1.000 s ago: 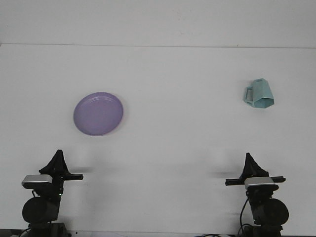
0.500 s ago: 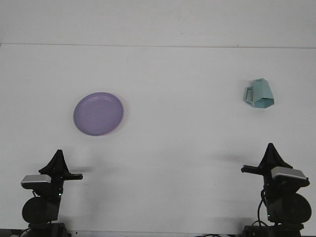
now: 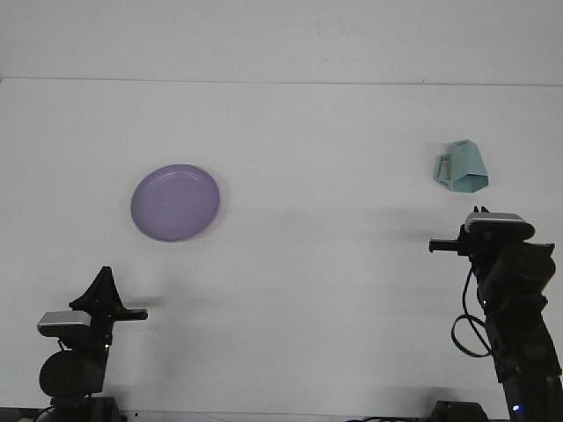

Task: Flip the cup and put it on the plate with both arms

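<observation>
A light teal cup (image 3: 462,168) rests tipped over on the white table (image 3: 334,264) at the right, its handle towards the left. A round purple plate (image 3: 176,202) lies flat at the left with nothing on it. My right gripper (image 3: 486,217) is raised on its arm and sits just in front of the cup, a short gap below it in the view, apart from it. Its two fingertips show just past the wrist camera housing. My left gripper (image 3: 104,283) stays low at the near left edge, well short of the plate.
The table's far edge (image 3: 281,81) meets a pale wall. A black cable (image 3: 466,330) loops beside the right arm. Both arm bases stand at the near edge.
The right arm has risen from its low pose and moved forward and to the right, towards the cup. The left arm, plate and cup have not moved.
</observation>
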Available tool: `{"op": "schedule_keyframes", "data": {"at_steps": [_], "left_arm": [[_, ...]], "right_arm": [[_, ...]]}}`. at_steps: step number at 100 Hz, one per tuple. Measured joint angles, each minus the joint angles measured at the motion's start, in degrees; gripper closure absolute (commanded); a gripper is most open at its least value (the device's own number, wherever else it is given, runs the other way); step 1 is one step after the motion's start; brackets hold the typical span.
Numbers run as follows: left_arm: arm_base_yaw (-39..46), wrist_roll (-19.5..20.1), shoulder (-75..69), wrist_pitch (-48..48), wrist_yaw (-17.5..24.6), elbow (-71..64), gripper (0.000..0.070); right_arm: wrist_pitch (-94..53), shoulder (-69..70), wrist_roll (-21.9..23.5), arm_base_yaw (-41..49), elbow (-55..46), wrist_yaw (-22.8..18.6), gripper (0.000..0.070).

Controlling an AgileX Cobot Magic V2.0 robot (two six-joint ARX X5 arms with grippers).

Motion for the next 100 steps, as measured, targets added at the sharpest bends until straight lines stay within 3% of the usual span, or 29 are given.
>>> {"op": "schedule_keyframes", "data": {"at_steps": [10, 16, 27, 55, 100], "left_arm": [[0.0, 0.0, 0.0, 0.0, 0.0, 0.0, 0.0687], [0.0, 0.0, 0.0, 0.0, 0.0, 0.0, 0.0687], [0.0, 0.0, 0.0, 0.0, 0.0, 0.0, 0.0687], [0.0, 0.0, 0.0, 0.0, 0.0, 0.0, 0.0687], [0.0, 0.0, 0.0, 0.0, 0.0, 0.0, 0.0687]], "right_arm": [[4.2, 4.6, -2.1, -2.6, 0.0, 0.2, 0.0256], [6.5, 7.5, -3.0, -4.6, 0.0, 0.3, 0.0227], [10.4, 14.0, -4.3, -8.7, 0.0, -1.5, 0.0227], [26.6, 30.3, -7.7, -15.5, 0.0, -11.1, 0.0227], [54.8, 52.2, -16.2, -18.1, 0.0, -12.9, 0.0227]]}}
